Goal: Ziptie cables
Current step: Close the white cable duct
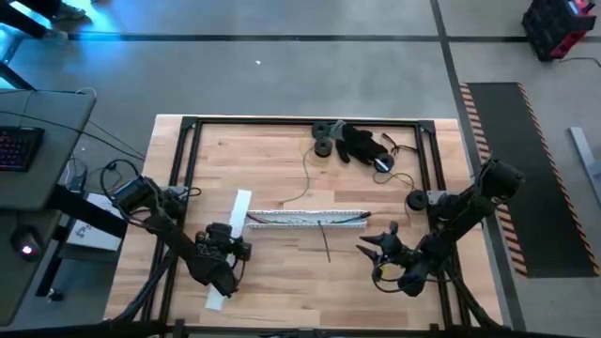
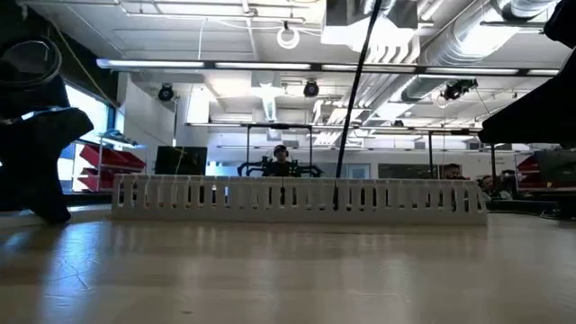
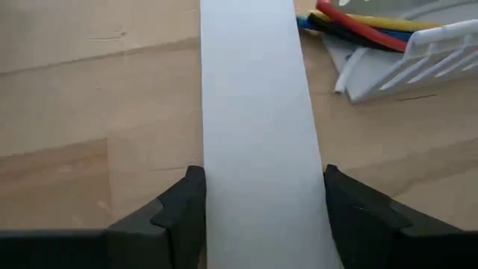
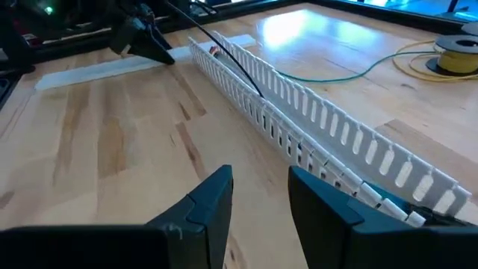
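Straddling the white strip [image 3: 258, 134], your left gripper [image 3: 258, 205] pins it; right gripper [image 4: 258, 198] waits part-open, empty, beside the duct [image 4: 314, 119] holding the cables [image 3: 358, 26].

Overhead, table-level and both wrist cameras all share the white duct [image 1: 305, 219].

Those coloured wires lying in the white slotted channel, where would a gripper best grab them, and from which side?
Probably from above, at the left end of the duct, where the cables spill out past its slotted walls. Elsewhere those upright walls flank them, so a sideways approach looks blocked. The left gripper is nearest, but its fingers straddle a flat white strip; the right gripper hangs open nearer the duct's right end.
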{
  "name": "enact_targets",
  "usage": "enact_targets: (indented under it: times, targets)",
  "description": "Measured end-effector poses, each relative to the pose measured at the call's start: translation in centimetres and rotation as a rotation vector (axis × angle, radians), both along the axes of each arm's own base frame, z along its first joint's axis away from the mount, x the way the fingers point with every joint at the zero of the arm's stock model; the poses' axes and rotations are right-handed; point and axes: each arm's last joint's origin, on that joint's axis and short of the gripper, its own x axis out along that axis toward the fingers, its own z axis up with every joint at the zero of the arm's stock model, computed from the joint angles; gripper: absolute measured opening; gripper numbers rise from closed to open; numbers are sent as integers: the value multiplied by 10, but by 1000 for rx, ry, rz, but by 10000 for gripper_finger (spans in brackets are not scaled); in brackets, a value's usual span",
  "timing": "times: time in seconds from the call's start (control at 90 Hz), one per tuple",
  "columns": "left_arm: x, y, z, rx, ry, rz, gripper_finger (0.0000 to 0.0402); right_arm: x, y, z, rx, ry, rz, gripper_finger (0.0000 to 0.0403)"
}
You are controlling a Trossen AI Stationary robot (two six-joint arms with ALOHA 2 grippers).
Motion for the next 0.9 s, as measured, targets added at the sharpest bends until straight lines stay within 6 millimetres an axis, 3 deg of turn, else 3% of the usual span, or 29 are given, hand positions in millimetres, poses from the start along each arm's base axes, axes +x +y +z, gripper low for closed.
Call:
enact_targets:
  times: [0.189, 0.311, 0.389, 0.578, 0.756, 0.9]
  targets:
    - [-5, 9, 28, -5, 90, 46, 204, 0, 0, 0, 9, 7, 9, 116]
    - [-5, 14, 48, 29, 39, 27, 197, 0, 1, 0, 12, 5, 9, 116]
    - [-8, 20, 58, 70, 12, 9, 130, 0, 1, 0, 11, 4, 9, 116]
    - [-10, 28, 79, 116, -86, -58, 83, 0, 1, 0, 11, 4, 8, 116]
    - [-10, 29, 82, 128, -95, -82, 61, 0, 1, 0, 11, 3, 7, 116]
    - [-5, 21, 76, 101, -107, -136, 93, 0, 1, 0, 11, 3, 7, 116]
